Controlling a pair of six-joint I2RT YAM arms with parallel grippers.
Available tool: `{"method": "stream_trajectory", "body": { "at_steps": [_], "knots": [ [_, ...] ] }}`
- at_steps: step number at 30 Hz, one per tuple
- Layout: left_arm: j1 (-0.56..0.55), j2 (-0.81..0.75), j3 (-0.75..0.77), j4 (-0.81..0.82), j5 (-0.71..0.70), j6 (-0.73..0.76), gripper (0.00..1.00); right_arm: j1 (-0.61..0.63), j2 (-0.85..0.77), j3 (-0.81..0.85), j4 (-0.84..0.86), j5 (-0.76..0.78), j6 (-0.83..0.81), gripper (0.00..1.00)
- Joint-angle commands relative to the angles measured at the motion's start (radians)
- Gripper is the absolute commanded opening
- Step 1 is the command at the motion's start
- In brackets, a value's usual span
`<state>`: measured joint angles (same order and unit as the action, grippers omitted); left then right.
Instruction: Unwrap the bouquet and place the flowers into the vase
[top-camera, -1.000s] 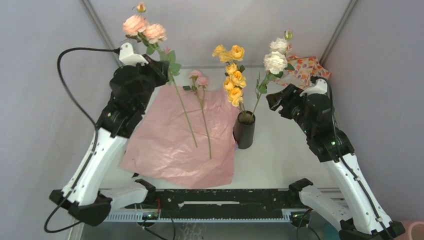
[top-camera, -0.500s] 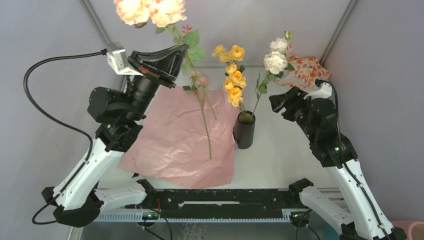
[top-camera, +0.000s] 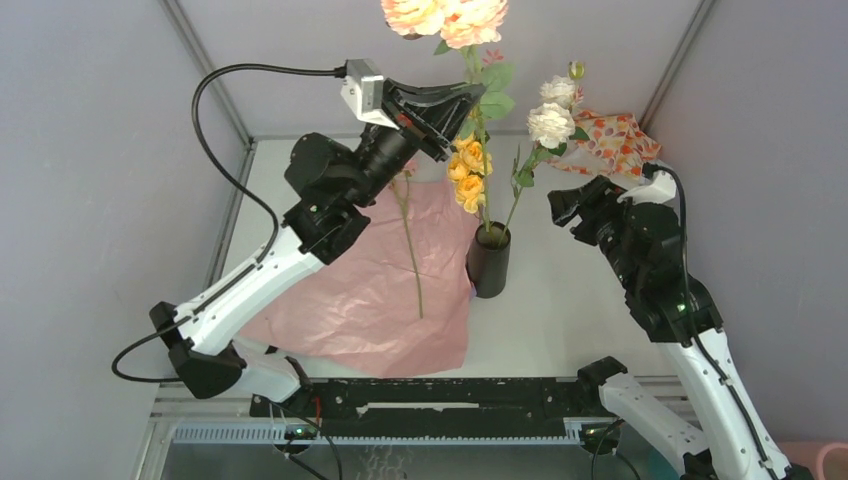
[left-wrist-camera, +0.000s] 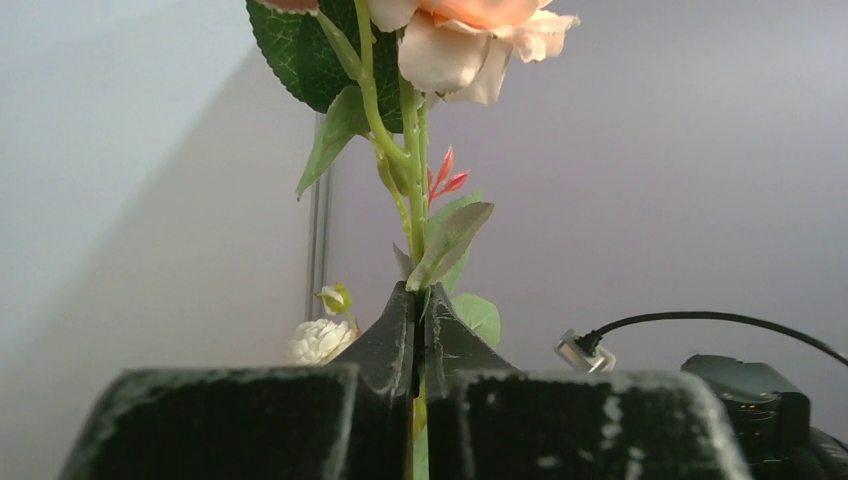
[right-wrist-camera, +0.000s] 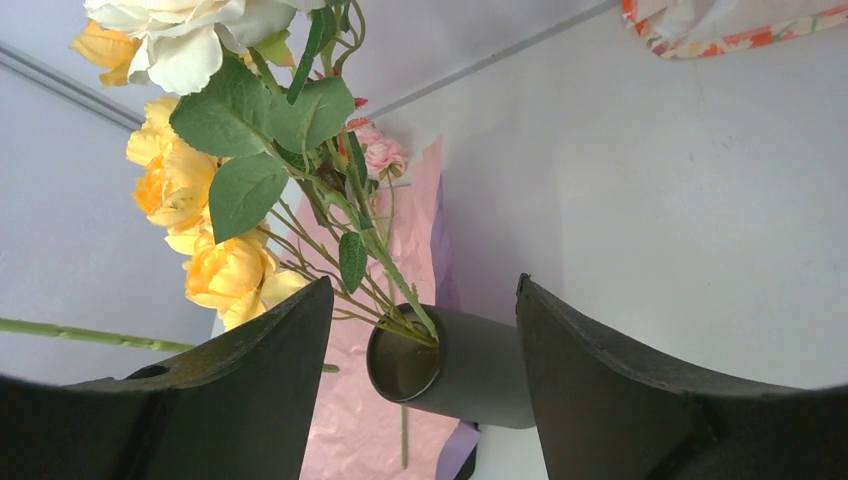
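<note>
Left jaws: closed tight on the thin green stem of a peach artificial rose spray (top-camera: 445, 15), held upright high over the far tabletop.
Right jaws: wide apart, gripping nothing, near the vase's right side and facing it.
Vase: small matte black cylinder (top-camera: 488, 265), upright on the white tabletop (top-camera: 570, 300), holding yellow roses (top-camera: 468, 165) and white roses (top-camera: 550, 122).
Wrapping: crinkled pink paper sheet (top-camera: 340, 290) spread flat, left of the vase.
Loose flower: small pink rose stem (top-camera: 410, 250) lying on the paper.
Cloth: orange-flowered patterned cloth (top-camera: 615, 135), far right corner.
</note>
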<state>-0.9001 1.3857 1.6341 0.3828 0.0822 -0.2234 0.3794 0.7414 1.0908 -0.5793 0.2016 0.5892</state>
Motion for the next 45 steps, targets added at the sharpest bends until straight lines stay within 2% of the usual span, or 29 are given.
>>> {"method": "stream_trajectory", "body": {
  "at_steps": [1,17,27,36,45],
  "knots": [
    [-0.002,0.014,0.057,0.077,0.004,0.027,0.00,-0.008,-0.016,0.003,0.016,0.030,-0.020,0.77],
    [-0.002,0.082,-0.081,0.136,-0.025,-0.024,0.00,-0.020,-0.024,-0.024,0.026,0.021,-0.017,0.77],
    [-0.002,0.079,-0.240,0.194,-0.073,-0.085,0.00,-0.022,-0.016,-0.038,0.036,0.007,-0.006,0.77],
    [-0.002,0.103,-0.297,0.205,-0.109,-0.101,0.00,-0.022,-0.013,-0.050,0.043,0.006,-0.003,0.77],
    [-0.003,0.128,-0.379,0.192,-0.133,-0.126,0.08,-0.025,-0.009,-0.066,0.054,0.000,0.001,0.77]
  ]
}}
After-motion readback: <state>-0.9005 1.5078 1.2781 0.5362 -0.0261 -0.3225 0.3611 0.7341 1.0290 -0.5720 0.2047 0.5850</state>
